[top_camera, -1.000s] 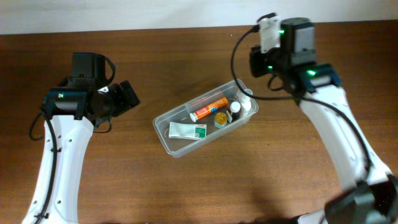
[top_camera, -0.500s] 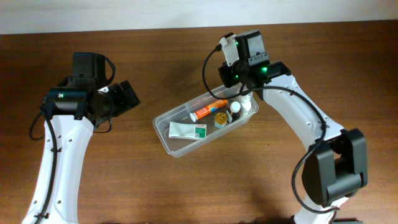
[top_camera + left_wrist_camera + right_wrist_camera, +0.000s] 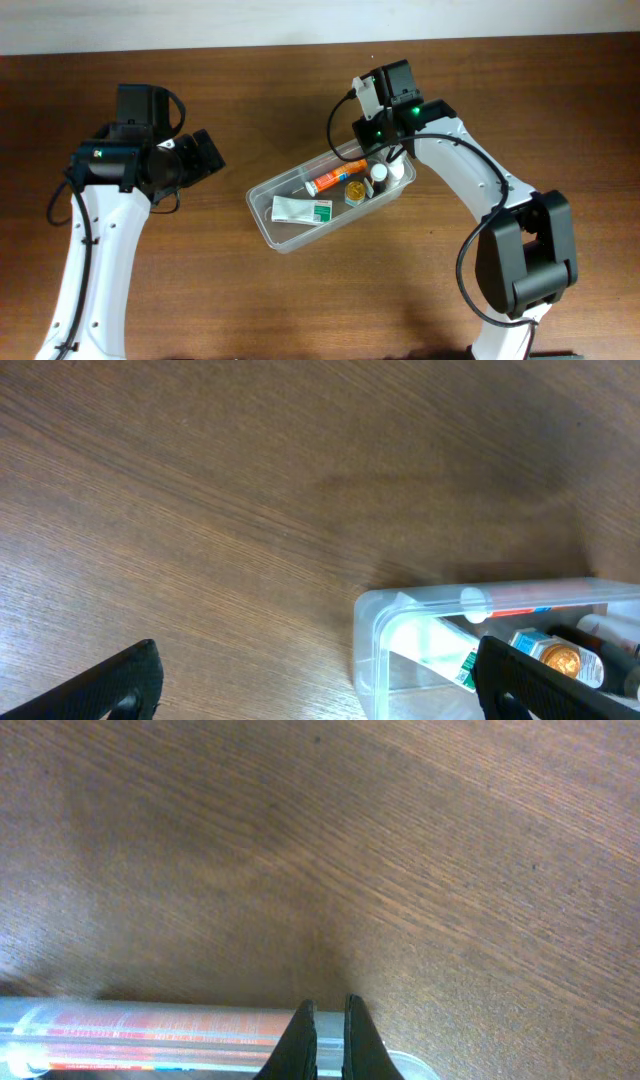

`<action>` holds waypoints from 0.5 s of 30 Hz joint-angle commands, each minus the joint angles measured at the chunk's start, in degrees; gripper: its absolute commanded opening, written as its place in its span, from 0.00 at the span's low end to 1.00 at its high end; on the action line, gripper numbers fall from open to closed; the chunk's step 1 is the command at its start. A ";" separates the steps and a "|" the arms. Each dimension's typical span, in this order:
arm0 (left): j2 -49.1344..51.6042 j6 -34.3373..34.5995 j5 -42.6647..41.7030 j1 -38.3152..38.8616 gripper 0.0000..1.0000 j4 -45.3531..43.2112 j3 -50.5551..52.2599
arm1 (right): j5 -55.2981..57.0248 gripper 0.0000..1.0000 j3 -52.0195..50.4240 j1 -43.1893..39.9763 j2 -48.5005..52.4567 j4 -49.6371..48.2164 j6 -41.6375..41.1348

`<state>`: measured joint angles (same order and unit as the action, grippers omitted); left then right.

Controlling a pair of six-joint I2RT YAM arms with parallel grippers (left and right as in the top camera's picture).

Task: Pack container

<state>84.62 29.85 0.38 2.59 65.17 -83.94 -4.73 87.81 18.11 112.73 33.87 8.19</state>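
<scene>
My right pincer [image 3: 328, 1025] is pressed together at the rim of the container [image 3: 256, 205], probably nudging it. Left pincer [image 3: 318, 660] hangs spread wide.

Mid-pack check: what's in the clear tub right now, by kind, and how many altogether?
Orange tube: 1
White-and-green box: 1
Gold-lidded jar: 1
Small bottles: 2 (1 white, 1 dark with a white cap), partly hidden
Total in the container: 5

Top-down overhead, close wrists; container [image 3: 300, 236] shared.
</scene>
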 commanded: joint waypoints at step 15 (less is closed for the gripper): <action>-0.96 0.26 -0.39 -0.24 0.99 0.04 0.39 | 0.92 0.04 0.28 0.15 -1.57 16.15 0.59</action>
<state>84.62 29.85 0.38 2.59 65.19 -83.94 -4.32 88.44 18.11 112.68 48.75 8.21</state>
